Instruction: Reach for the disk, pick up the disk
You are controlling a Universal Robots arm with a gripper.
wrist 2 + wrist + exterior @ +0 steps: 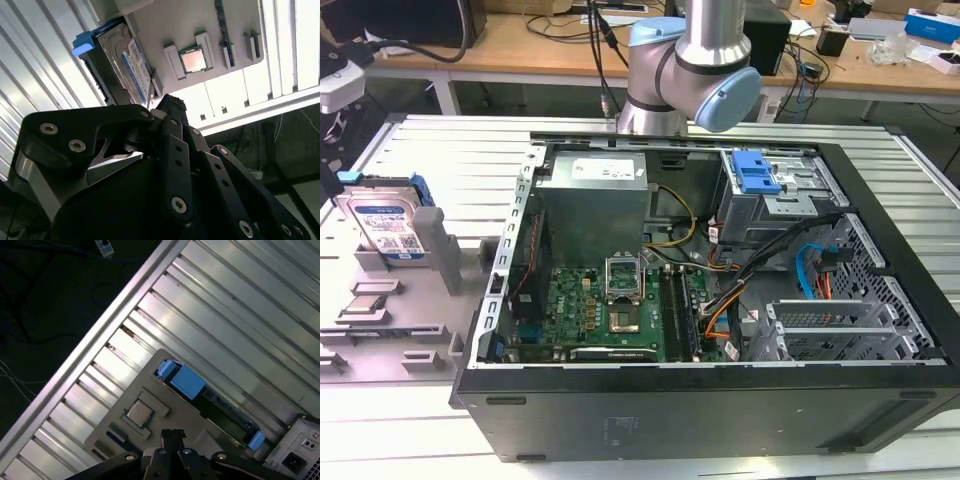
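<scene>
You're mid-reach: your tool [172, 434], closed on nothing, hangs over the disk [385, 228], which stands on edge in the gray fixture [438, 258] on the desk [430, 150]. Gripping it calls for opened jaws.

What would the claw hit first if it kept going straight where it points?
Probably the grey holder plate, right next to the disk; the claw aims there, but depth is unclear.

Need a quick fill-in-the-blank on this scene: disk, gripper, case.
1. The disk stands in a grey holder on the exterior view's ____ side.
2. Its bracket is coloured ____.
3. The gripper holds ____.
4. The disk sits ____ the case, not inside.
Missing: left; blue; nothing; outside.
</scene>
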